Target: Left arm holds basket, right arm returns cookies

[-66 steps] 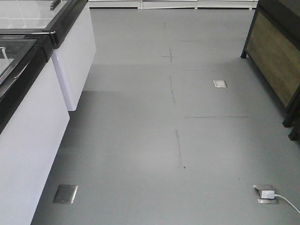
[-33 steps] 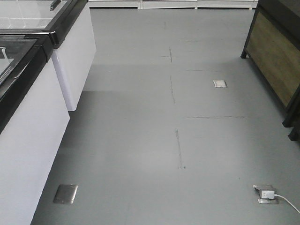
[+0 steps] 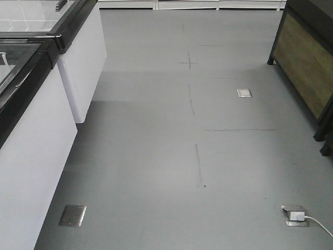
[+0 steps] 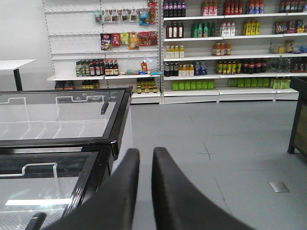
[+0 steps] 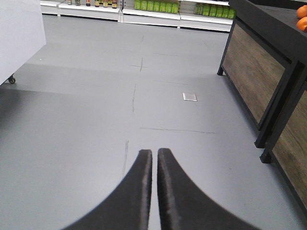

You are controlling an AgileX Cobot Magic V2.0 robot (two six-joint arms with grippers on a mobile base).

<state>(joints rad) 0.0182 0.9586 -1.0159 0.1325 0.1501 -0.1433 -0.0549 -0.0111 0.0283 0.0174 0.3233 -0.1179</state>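
The basket and the cookies are out of view in all three views. In the left wrist view my left gripper [image 4: 146, 152] points out over the grey floor beside a glass-topped freezer [image 4: 57, 115]. Its black fingers [image 4: 125, 191] stand a narrow slit apart with nothing between them. In the right wrist view my right gripper [image 5: 154, 152] hangs over bare floor, its fingers [image 5: 139, 191] nearly touching and empty. Neither arm shows in the front view.
White chest freezers [image 3: 31, 130] line the left side. A black stand with wooden panels [image 3: 307, 67] is on the right, with oranges [image 5: 302, 10] on top. Store shelves of bottles [image 4: 230, 48] fill the far wall. Floor sockets [image 3: 72, 215] and a plugged white cable [image 3: 295, 215] lie ahead.
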